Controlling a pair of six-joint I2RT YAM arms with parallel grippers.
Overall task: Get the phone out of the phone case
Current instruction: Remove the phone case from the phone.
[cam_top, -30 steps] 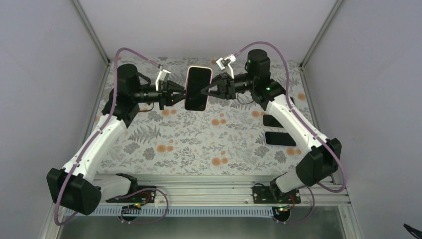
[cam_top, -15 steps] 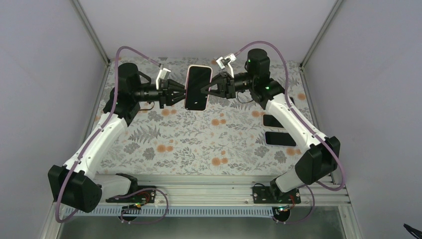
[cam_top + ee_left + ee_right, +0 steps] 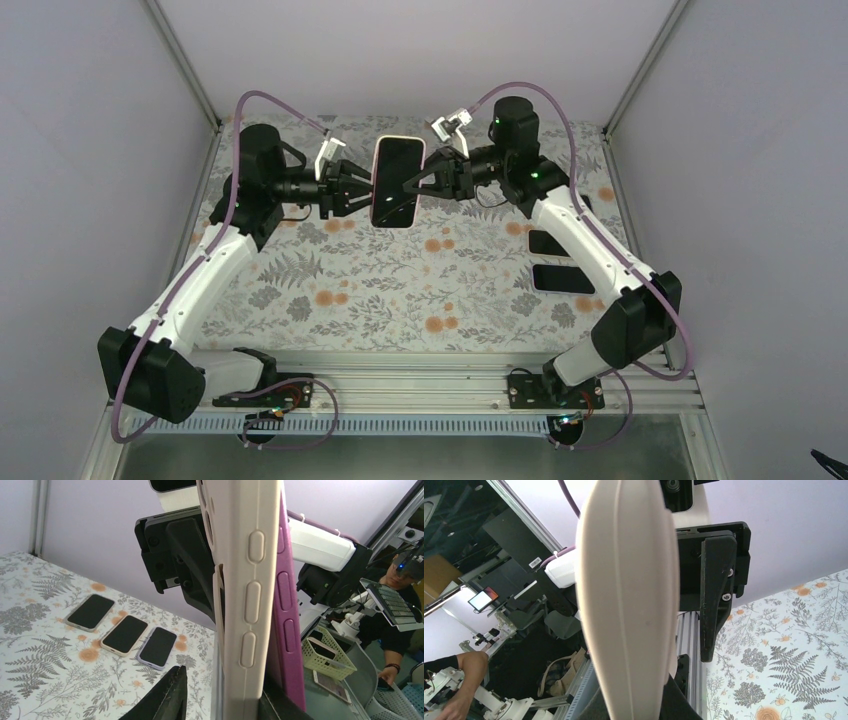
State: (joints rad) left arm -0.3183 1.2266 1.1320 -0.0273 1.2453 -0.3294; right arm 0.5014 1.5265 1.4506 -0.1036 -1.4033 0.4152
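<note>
We see the phone (image 3: 395,180) held upright in the air above the far part of the table (image 3: 400,290), screen towards the top camera, between the two arms. Its left edge is out of its case (image 3: 250,630), a cream shell whose long edge with three raised button covers fills the left wrist view.

The right tool (image 3: 410,186) is clamped on the case at its right edge. In the right wrist view the cream edge runs straight up between the dark fingers, and this tool alone carries the phone.

The left tool (image 3: 362,190) stands at the case's left edge with its jaws apart. One finger (image 3: 167,697) is clear of the cream edge, with a gap of floral cloth showing between them. The other finger is mostly hidden behind the case, so we cannot tell whether it touches.

Just behind the cream edge we see a purple edge, also with button shapes – that is part of the phone.

Three spare phones (image 3: 124,634) lie face up side by side on the table – well apart from the held one, over by the right arm.
</note>
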